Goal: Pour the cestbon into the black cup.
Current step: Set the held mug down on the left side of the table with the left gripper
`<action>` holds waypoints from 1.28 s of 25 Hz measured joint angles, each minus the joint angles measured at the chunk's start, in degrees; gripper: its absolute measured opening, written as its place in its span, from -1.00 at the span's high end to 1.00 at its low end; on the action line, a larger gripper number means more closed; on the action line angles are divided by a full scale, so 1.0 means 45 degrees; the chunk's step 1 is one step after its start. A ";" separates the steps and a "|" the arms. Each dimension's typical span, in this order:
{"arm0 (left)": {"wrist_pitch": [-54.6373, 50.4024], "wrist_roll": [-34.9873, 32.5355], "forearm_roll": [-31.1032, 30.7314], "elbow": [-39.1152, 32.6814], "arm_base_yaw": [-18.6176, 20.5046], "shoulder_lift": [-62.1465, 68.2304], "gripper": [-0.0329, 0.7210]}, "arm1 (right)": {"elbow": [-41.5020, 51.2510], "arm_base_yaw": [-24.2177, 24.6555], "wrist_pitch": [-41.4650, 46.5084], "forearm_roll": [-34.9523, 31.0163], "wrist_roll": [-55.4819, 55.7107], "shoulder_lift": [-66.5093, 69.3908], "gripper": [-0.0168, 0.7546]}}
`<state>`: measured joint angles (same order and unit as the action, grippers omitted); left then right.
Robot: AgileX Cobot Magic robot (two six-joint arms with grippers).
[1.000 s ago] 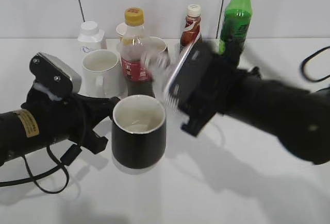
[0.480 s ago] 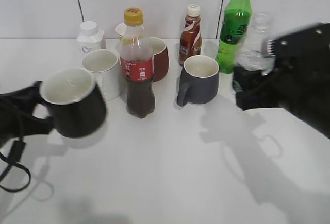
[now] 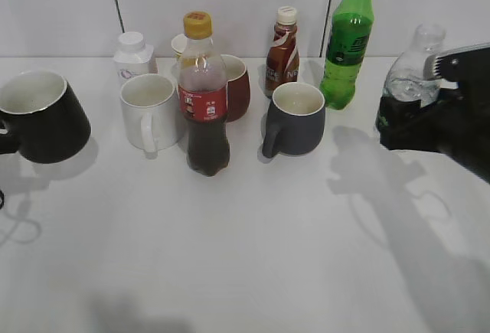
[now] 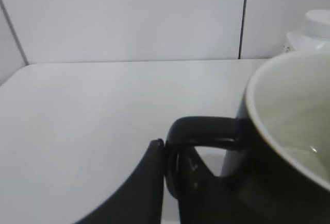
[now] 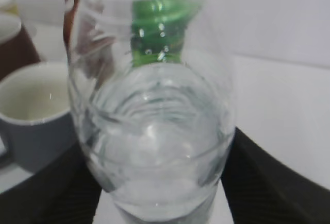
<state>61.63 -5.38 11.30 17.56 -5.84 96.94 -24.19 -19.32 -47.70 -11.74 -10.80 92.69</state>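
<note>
You're looking at a plain white worktop (image 3: 253, 256) that runs back to a white panelled wall (image 3: 230, 4), split by thin dark vertical seams (image 3: 116, 0). Light falls from in front and above, so you get soft grey shadows (image 3: 398, 203) spread across the worktop surface toward the near edge.

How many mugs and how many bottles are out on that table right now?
Mugs: 5 (black cup, white mug, dark red mug, grey mug, yellow mug)
Bottles: 5 (cola, brown sauce bottle, green soda, cestbon, small white bottle)
Total: 10
</note>
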 joint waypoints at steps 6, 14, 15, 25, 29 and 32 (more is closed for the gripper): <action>0.0275 0.1013 -0.4544 0.1391 0.2305 0.1724 0.81 | -0.0195 0.0062 -0.1537 0.0578 0.0360 0.1541 -0.32; 0.0492 0.1288 -0.6474 0.3168 0.2732 0.3815 0.81 | -0.0637 0.0578 -0.1875 0.1270 0.1029 0.2706 -0.32; 0.0277 0.1288 -0.6709 0.3349 0.2732 0.3910 0.81 | -0.0731 0.0675 -0.1875 0.1343 0.1100 0.2718 -0.32; -0.0387 0.1301 -0.7191 0.3693 0.2732 0.4042 0.81 | -0.1677 0.0946 -0.1998 0.2114 0.1897 0.4242 -0.32; -0.0390 0.1301 -0.7258 0.3693 0.2732 0.4042 0.81 | -0.1699 0.0946 -0.2245 0.2166 0.2086 0.4738 -0.32; -0.0479 0.1352 -0.7319 0.3693 0.2732 0.4042 0.71 | -0.1703 0.0946 -0.2256 0.2490 0.2109 0.4737 -0.32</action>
<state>59.47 0.70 -21.64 34.17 6.45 115.13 -31.85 -15.07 -57.85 -0.53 -1.31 114.01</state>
